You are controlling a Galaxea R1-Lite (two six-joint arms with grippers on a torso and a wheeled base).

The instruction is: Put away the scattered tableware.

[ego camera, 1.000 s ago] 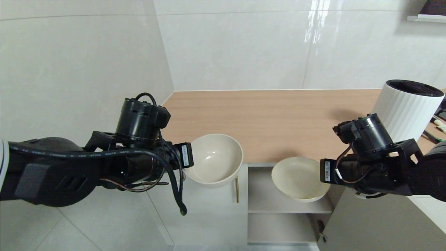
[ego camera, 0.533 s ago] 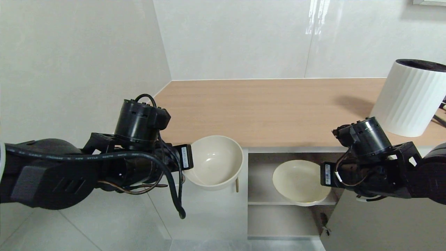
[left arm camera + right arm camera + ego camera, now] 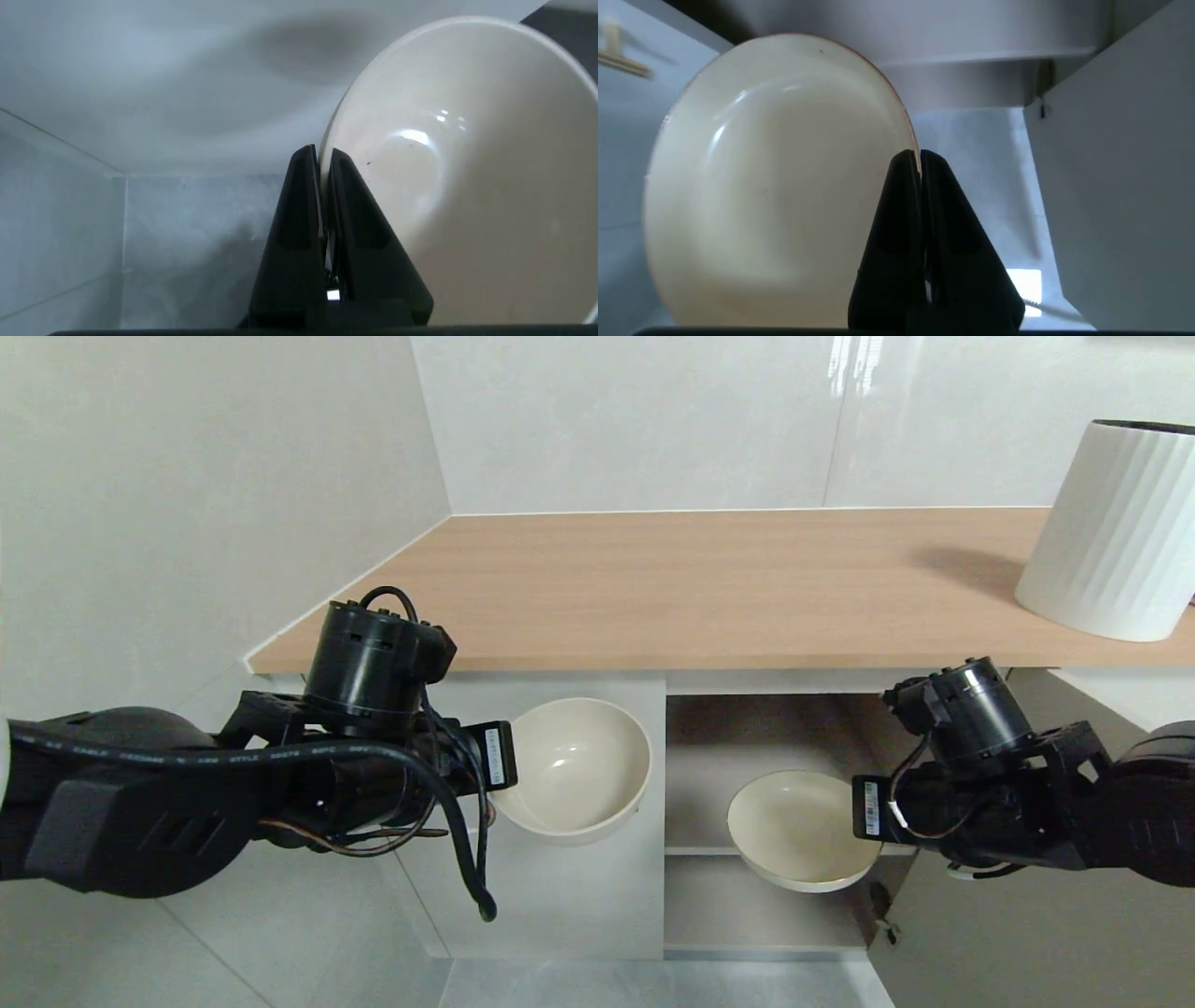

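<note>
Beneath the wooden counter [image 3: 709, 588], the cabinet [image 3: 738, 737] stands open. Left gripper [image 3: 324, 157] pinches the deep bowl [image 3: 574, 765] by its rim, and right gripper [image 3: 920, 161] likewise the shallow bowl [image 3: 798, 826]. Both are probably stiff, slick and breakable.

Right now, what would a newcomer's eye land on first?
Two cream bowls held in mid-air: the left claw grips the deep bowl by its rim before the closed cabinet door, the right claw the shallow bowl at the open cabinet. A white ribbed container stands on the counter, far right.
</note>
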